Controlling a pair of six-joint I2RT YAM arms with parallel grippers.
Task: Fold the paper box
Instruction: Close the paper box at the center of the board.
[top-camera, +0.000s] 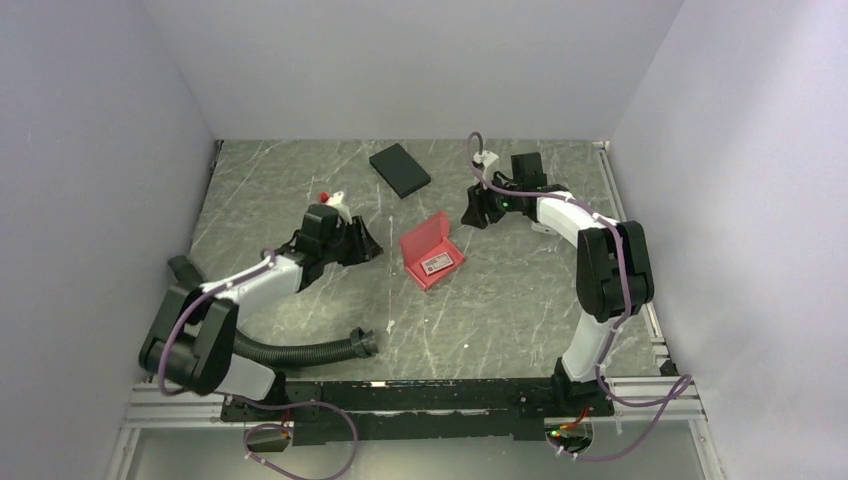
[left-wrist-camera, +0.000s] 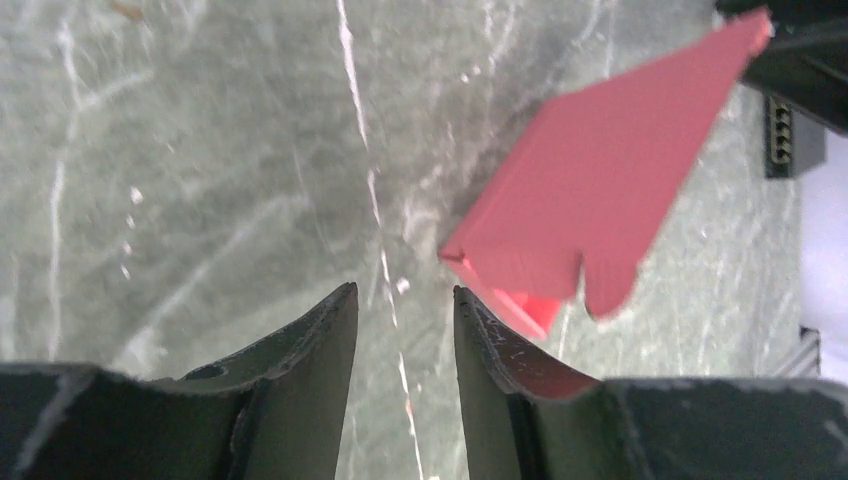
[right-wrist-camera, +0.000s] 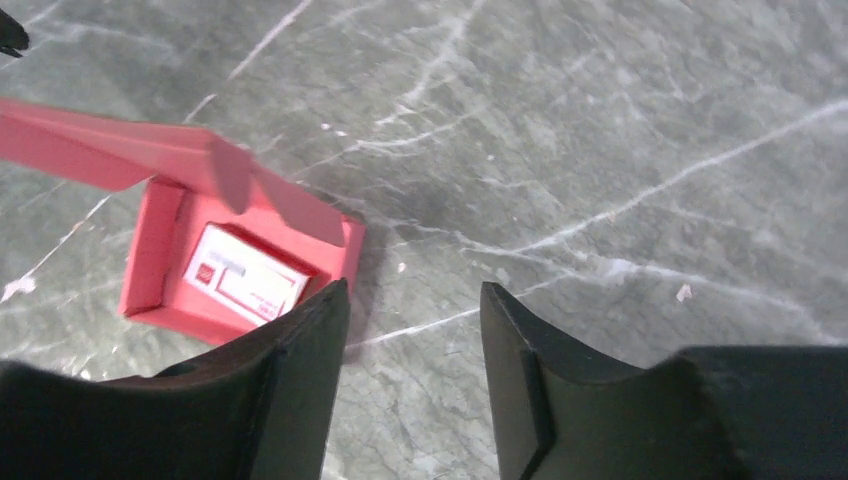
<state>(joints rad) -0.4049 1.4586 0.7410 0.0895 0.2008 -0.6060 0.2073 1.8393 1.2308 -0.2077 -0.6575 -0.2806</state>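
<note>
Paper box (top-camera: 423, 240) sits mid-table (top-camera: 300, 180), between the two grippers and touching neither. It is open. The tray lies flat on the table and the lid is raised at a slant along the tray's far-left side, with its side flaps hanging loose. The long axis runs diagonally, near-left to far-right in the top view, and the open side faces near-right. A small red-and-white carton (top-camera: 437, 263) lies flat in the tray, lined up with that same axis.

Left gripper (top-camera: 372, 248) is just left of the box, low over the table, pointing right toward it. Its jaws are parted with only bare table showing between them, so it is released. In the left wrist view the box is ahead and to the right of the fingertips, lid corner nearest.

Right gripper (top-camera: 470, 215) is just beyond the box's far-right end. Its jaws are spread and nothing is gripped, so it is also released. In the right wrist view the tray is at the lower left, beside one finger (right-wrist-camera: 310, 340). They do not touch.

Black box (top-camera: 400, 170) lies flat farther back, well apart. A black ribbed hose (top-camera: 300, 352) lies near the left arm's base.
</note>
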